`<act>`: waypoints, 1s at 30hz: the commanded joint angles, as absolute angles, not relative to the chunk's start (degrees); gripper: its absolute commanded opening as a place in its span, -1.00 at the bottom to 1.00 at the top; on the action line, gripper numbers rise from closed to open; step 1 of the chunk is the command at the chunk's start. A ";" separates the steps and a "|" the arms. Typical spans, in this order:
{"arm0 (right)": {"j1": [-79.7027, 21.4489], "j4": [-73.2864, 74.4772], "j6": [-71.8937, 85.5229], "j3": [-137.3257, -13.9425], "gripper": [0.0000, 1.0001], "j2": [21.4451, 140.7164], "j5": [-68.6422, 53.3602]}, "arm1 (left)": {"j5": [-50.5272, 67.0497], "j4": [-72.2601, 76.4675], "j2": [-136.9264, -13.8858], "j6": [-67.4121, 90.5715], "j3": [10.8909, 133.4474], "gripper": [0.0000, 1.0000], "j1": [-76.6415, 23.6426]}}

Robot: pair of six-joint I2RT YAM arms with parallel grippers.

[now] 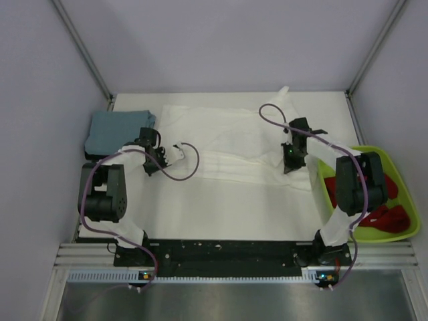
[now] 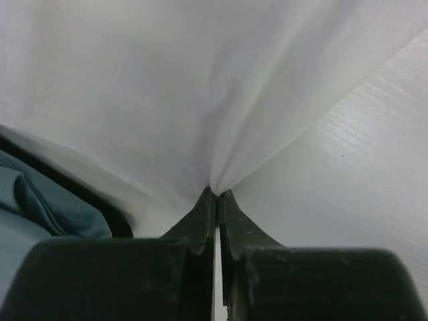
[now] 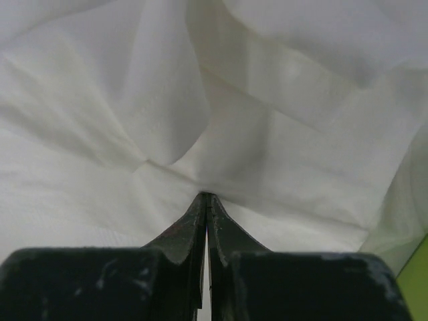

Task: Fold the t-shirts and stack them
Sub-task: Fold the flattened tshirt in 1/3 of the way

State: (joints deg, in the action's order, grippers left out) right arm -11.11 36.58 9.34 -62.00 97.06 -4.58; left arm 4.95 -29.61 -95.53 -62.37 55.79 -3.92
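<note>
A large white t-shirt [image 1: 227,144] lies spread across the table, plain side up, with a fold line across its middle. My left gripper [image 1: 172,154] is shut on a pinch of its left edge [image 2: 200,120] and lifts the cloth into a tent. My right gripper [image 1: 289,166] is shut on a crease of the same shirt [image 3: 221,114] near its right side. A folded blue-grey t-shirt [image 1: 117,130] lies at the back left and shows at the left of the left wrist view [image 2: 40,210]. No black shirt shows clearly.
A lime-green bin [image 1: 401,231] stands at the right edge of the table with red cloth [image 1: 388,217] inside; its rim [image 3: 420,281] shows in the right wrist view. Bare white table [image 2: 361,194] lies in front of the left gripper. Grey walls enclose the back and sides.
</note>
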 commanded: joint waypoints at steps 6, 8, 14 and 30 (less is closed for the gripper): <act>-11.69 32.17 11.86 -76.62 -1.00 106.59 -5.53 | 1.93 -27.16 -89.83 -63.28 50.10 -1.00 -4.04; -12.21 32.43 11.69 -79.44 -1.00 109.67 -6.15 | 1.93 -27.07 -88.60 -63.11 49.22 -1.00 -4.13; -12.65 34.90 10.37 -89.98 -1.00 117.23 -6.85 | 0.53 -27.51 -87.72 -62.93 49.04 -1.00 -4.13; -14.06 39.02 -1.99 -100.15 -1.00 111.48 -4.28 | 0.53 -29.18 -84.64 -61.70 48.25 -1.00 -4.13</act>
